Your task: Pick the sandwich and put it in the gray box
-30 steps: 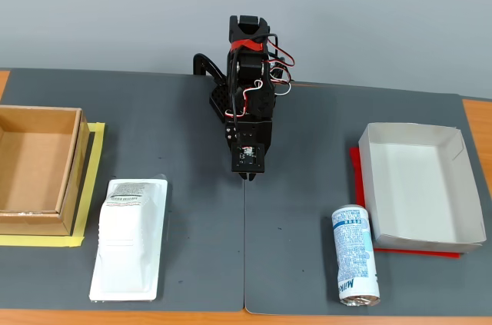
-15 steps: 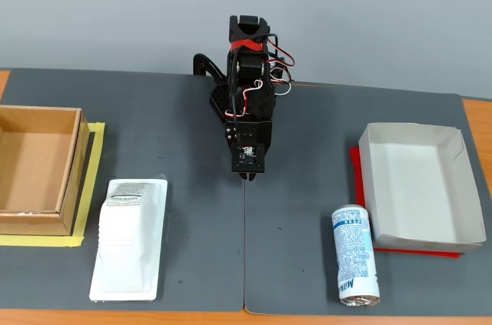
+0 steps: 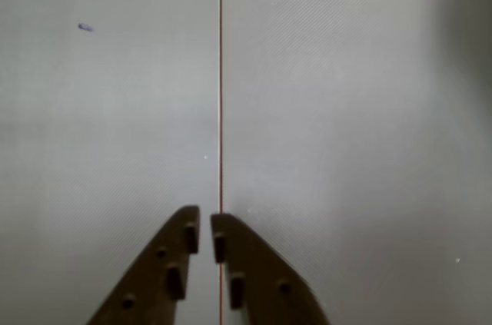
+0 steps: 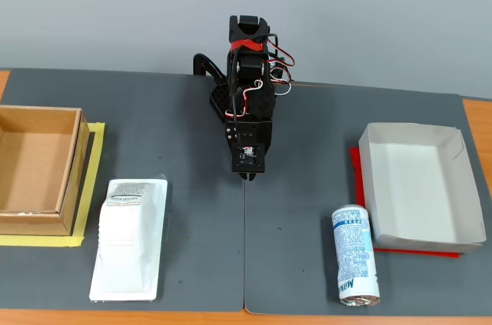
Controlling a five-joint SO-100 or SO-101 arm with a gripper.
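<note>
Two dark ridged fingers (image 3: 165, 263) of the gripper (image 3: 204, 225) are seen clenched and empty over the matte gray mat (image 4: 192, 125), near its seam. The sandwich (image 4: 129, 239), flat in glossy white plastic, is laid at the fixed view's left beside the brown cardboard box (image 4: 38, 170). The gray box (image 4: 419, 187), thin pale cardboard, is placed far right by the printed can (image 4: 354, 254); the red sheet under it is mostly hidden.
</note>
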